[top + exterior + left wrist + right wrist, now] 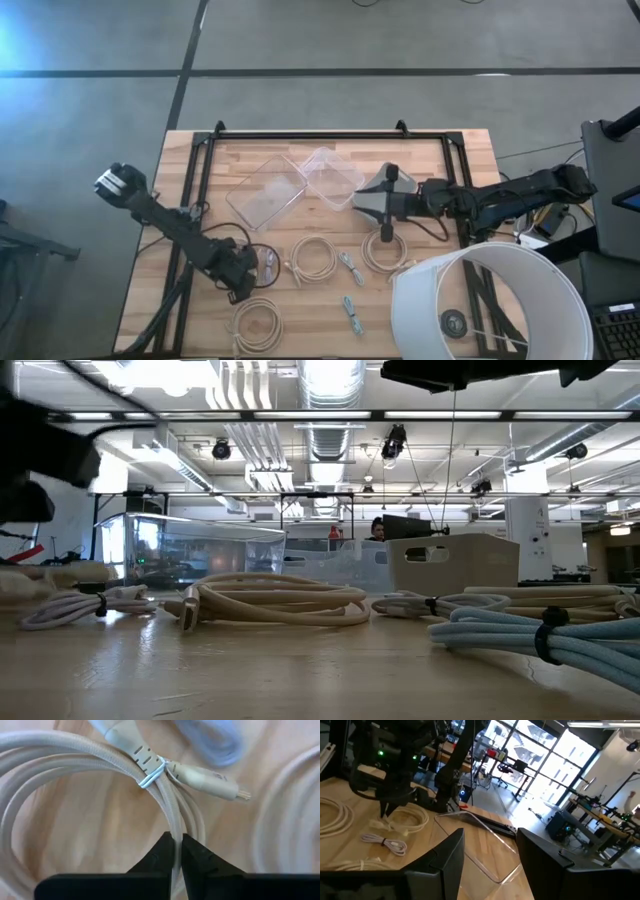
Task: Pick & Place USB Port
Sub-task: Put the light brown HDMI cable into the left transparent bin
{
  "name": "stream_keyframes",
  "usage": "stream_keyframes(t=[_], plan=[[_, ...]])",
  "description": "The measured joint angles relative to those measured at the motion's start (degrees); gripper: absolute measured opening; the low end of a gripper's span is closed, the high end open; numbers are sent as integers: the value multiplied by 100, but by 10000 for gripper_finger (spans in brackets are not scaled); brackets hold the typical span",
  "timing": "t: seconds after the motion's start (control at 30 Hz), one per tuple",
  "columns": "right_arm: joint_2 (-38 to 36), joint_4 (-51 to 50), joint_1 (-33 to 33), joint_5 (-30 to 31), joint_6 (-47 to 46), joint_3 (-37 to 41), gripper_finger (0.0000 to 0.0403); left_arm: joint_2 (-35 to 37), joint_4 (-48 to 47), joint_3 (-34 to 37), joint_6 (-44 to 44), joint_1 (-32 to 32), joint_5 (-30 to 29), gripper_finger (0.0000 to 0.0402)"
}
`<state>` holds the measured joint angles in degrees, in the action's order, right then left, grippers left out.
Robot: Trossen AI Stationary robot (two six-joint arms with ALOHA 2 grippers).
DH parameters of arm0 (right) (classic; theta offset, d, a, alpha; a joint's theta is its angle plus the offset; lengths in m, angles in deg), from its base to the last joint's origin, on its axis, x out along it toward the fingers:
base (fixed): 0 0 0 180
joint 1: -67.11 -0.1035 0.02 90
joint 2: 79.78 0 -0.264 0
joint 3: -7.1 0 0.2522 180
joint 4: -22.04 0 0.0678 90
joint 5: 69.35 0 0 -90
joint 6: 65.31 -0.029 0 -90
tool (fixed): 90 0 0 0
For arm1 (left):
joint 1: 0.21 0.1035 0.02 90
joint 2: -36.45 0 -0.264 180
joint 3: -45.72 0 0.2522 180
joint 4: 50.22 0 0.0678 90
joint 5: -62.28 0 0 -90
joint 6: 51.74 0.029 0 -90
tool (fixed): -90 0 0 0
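Note:
A beige USB cable coil (60,750), bound by a white tie (150,775), lies on the wooden table with its plug (215,784) pointing away. My left gripper (177,842) stands over it at the table's near left (243,278) and is shut on its strands. My right gripper (490,865) is open and hovers right of centre (365,200), beside a clear plastic box (332,175) whose rim (480,827) shows between its fingers. It touches nothing that I can see. My left gripper pinches a few strands of the coil (172,815) between its two fingertips, a short way from the white tie. The fingers come from above, pointing down, and stand on either side of the strands. The rest of the coil looks to lie on the table.
A second clear box (265,192) lies left of the first. More beige coils lie at the centre (315,258), right of centre (385,250) and near edge (255,325). Two small blue cables (350,266) (352,312) lie between them. A big white round tub (490,300) stands at the near right.

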<state>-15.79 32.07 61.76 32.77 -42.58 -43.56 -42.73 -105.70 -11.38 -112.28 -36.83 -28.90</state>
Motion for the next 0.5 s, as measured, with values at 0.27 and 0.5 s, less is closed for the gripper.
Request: stream_keyframes(t=[0.27, 0.5], plan=[[-39, -4, 0, -4, -158, -22, 178, 13, -1283, -1186, 57, -131, -650, 16], [-19, -47, 0, -8, -173, -22, 178, 14, -1893, -2143, 420, -293, -1885, 21]])
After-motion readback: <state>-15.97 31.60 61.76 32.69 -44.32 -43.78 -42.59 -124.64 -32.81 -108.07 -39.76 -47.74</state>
